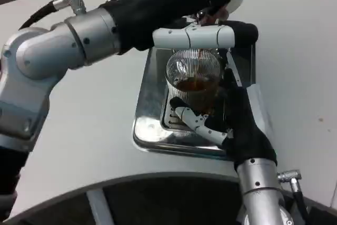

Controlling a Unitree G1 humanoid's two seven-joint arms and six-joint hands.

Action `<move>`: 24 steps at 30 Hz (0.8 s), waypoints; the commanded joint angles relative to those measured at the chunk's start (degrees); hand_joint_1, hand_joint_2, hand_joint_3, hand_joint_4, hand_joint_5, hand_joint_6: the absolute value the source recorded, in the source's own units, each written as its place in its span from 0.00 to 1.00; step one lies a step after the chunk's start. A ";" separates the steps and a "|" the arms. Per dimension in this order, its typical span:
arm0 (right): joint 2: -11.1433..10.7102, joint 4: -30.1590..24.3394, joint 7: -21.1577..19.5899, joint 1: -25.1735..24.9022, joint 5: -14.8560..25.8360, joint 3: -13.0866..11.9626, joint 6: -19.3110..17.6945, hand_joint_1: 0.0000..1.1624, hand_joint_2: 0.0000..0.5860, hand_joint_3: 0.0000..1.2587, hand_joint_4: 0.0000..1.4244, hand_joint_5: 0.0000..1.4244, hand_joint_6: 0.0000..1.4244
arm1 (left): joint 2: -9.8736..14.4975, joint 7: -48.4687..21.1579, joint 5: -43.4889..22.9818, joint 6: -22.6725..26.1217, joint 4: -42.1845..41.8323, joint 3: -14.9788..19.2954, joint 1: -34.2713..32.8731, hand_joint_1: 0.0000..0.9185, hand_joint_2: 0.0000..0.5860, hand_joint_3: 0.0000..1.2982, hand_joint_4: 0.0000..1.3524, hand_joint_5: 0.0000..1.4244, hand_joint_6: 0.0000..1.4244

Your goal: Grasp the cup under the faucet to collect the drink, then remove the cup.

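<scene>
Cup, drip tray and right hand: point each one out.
cup (193, 75), head view, ribbed glass wall above the drink.
drip tray (150, 96), head view, bare left rim.
right hand (231, 114), head view, black back.

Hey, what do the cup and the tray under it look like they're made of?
The cup looks like clear ribbed glass or hard plastic: the brown drink shows through its fluted wall. The tray looks like polished metal, probably stainless steel, with a shiny reflective rim. The right robot hand holds the cup.

Even overhead light, soft focus, steel glare.
</scene>
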 commanded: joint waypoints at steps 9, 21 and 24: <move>1.17 1.40 0.07 -1.36 0.53 1.02 1.29 0.66 0.38 0.01 0.04 0.12 0.11 | 1.91 -2.04 1.43 1.81 0.59 -0.56 1.64 0.00 0.16 0.07 0.00 0.01 0.08; 1.31 2.02 0.13 -2.83 0.74 0.75 2.59 0.65 0.39 0.02 0.06 0.13 0.12 | 1.79 -2.14 1.64 2.04 0.57 -0.80 1.25 0.00 0.17 0.07 0.00 0.01 0.08; 1.56 2.10 -0.32 -2.88 0.44 1.05 2.72 0.65 0.39 0.05 0.09 0.16 0.14 | 1.83 -2.16 1.71 2.05 0.59 -0.83 1.24 0.00 0.17 0.07 0.00 0.01 0.08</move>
